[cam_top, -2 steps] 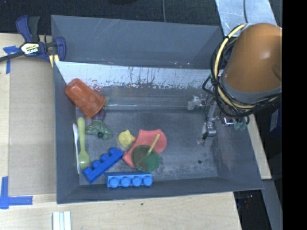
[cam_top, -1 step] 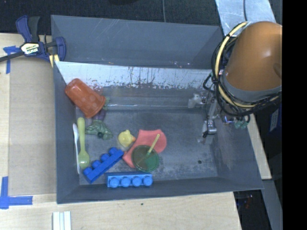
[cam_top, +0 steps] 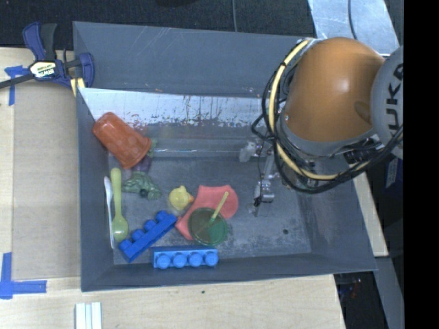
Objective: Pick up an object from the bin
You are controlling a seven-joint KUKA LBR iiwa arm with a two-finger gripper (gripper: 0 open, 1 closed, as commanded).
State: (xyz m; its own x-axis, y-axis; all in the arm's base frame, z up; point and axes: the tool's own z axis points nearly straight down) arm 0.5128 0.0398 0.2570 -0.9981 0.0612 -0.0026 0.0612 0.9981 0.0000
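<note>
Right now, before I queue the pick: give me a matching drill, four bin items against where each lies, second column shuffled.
1. orange ribbed plastic cup
2. flat blue plastic brick with four studs in a row
3. small yellow plastic lump
4. pale green plastic spoon

A. lowest in the view, lying level
B. top left, tipped on its side
C. middle, just left of the pink plastic plate
D. far left, running top to bottom, bowl end lowest

Pairs: 1-B, 2-A, 3-C, 4-D
</note>
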